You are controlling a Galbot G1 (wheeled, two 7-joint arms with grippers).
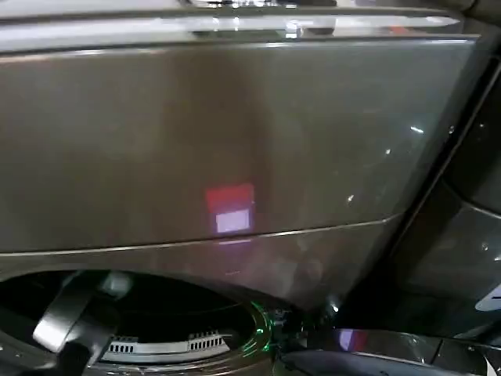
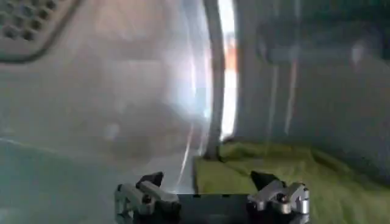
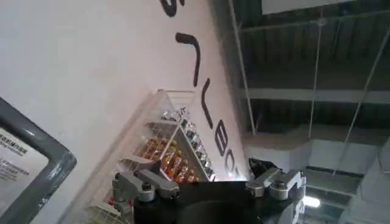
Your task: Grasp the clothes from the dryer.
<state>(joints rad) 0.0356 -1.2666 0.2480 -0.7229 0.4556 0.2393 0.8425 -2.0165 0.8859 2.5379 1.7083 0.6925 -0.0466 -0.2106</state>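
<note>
The brown dryer (image 1: 235, 133) front fills my head view, with its round mouth low on the left. My left gripper (image 2: 210, 193) is inside the drum, fingers spread wide, right by the green clothes (image 2: 286, 179) on the drum floor; nothing is grabbed yet. My right gripper (image 3: 207, 185) waits outside, spread and empty, pointing at a white wall and snack shelves (image 3: 167, 155).

This looks like a laundrette or a shop-like hall set up with laundry machines. A large bronze-brown dryer (image 1: 235, 141) fills the front, with a second machine (image 1: 462, 235) just beside it. The right wrist view shows a white wall with big dark lettering (image 3: 204, 91), a wire rack of packaged goods (image 3: 170, 158), and an open industrial ceiling (image 3: 304, 79) with beams.
</note>
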